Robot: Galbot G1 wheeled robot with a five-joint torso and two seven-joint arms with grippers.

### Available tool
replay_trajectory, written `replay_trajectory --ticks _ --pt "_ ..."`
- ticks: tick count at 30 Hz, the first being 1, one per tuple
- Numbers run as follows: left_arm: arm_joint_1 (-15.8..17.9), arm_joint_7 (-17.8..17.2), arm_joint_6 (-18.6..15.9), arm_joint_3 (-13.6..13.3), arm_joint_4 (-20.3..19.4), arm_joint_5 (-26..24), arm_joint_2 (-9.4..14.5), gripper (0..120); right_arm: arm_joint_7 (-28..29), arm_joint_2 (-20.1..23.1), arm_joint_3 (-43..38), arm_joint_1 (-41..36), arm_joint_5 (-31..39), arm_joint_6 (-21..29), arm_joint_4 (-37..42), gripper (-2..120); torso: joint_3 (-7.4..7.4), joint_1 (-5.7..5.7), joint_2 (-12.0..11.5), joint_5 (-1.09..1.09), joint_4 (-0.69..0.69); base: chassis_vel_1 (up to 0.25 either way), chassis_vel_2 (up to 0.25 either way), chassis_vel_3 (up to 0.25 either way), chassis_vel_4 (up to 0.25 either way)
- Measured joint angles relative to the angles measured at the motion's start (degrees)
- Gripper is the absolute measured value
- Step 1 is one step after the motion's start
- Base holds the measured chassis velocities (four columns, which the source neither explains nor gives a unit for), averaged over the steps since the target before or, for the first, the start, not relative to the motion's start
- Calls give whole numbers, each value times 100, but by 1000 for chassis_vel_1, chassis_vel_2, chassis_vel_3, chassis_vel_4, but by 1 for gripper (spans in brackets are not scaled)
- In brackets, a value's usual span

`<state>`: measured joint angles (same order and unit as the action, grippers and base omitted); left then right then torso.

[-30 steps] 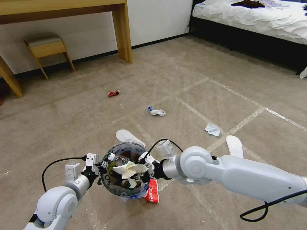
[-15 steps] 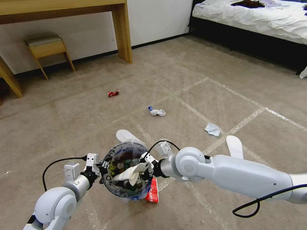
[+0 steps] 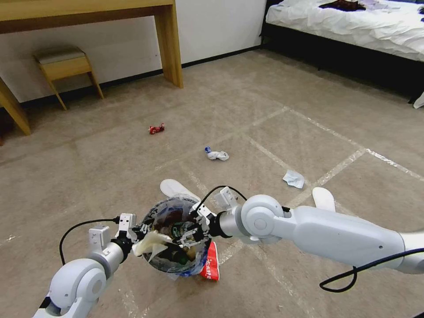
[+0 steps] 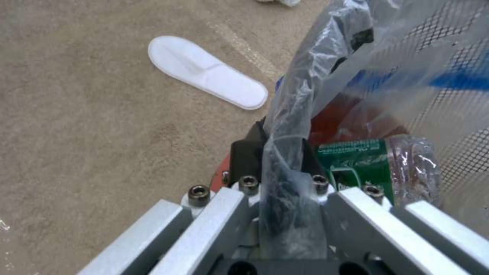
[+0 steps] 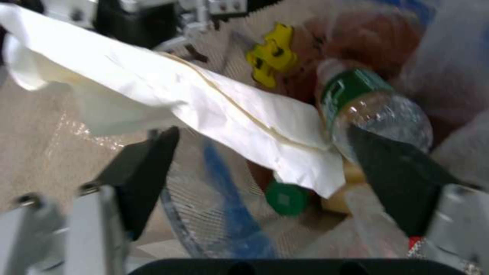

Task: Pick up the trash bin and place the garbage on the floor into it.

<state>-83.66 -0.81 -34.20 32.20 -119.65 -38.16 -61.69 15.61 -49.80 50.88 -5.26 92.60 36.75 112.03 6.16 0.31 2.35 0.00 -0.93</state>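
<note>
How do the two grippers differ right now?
The left gripper has its jaws shut on the plastic-lined rim of the round trash bin, holding it from outside; the right gripper has open jaws over the bin's mouth, above the crumpled white paper. Both are at the bin.

Bedroom, prob. hotel: bed (image 3: 353, 22), wood desk (image 3: 88, 13), stool (image 3: 66, 66), carpet (image 3: 287, 88).

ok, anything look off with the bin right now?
Yes. A crumpled white paper lies askew across the trash bin rim, overhanging toward the left gripper that pinches the rim and liner. The open right gripper hovers above.
</note>
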Motion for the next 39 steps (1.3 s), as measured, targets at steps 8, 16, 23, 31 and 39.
replay_trajectory --ticks 8,16,23,31,39 --pt "-16 -67 -16 7 -3 -120 -19 1 16 18 -70 122 149 4 282 100 0 -1 0 0 0 0 0 0 0" --pt "-33 -155 -66 58 -25 -269 -17 1 63 135 -407 202 361 5 541 100 0 -1 0 0 0 0 0 0 0" --pt "-34 -246 -130 150 13 -479 35 1 47 436 -981 144 545 0 833 100 0 -1 0 0 0 0 0 0 0" --pt "-116 -405 -137 541 165 -892 224 1 -166 1038 -2304 -512 544 -62 1304 100 0 -1 0 0 -1 0 0 0 0" --pt "-284 -535 -139 987 172 -1123 364 1 -539 1405 -3151 -1402 -51 -158 1330 100 0 -1 0 2 -1 0 0 0 0"
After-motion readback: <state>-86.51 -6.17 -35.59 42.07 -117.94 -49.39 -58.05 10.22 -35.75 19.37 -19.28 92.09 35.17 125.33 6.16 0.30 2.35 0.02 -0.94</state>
